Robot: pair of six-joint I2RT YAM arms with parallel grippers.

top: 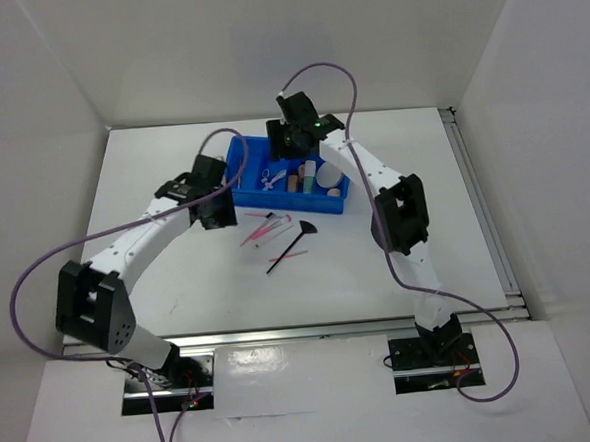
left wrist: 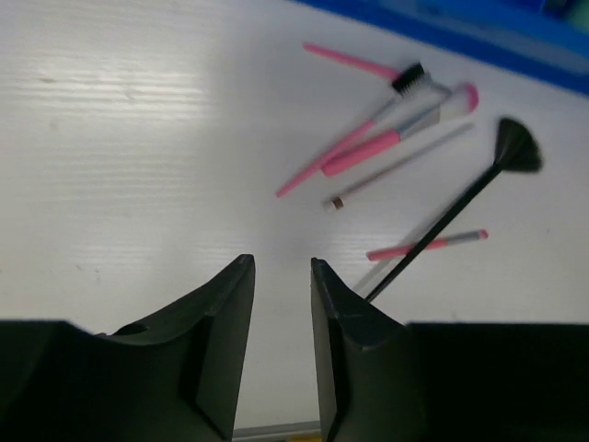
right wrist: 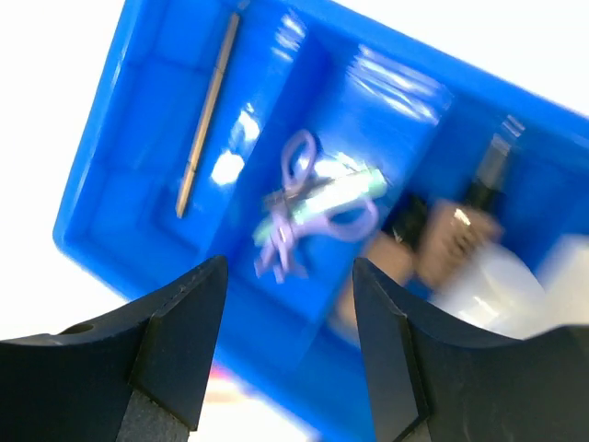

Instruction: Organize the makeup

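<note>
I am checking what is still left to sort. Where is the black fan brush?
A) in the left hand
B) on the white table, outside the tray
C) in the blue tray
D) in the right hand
B: the black fan brush lies flat on the white table, outside the blue tray.

pink brushes (left wrist: 363, 154), black fan brush (left wrist: 442, 226): loose on table (left wrist: 138, 138) | beige bottles (right wrist: 442, 244): in blue tray (right wrist: 101, 170)
</note>
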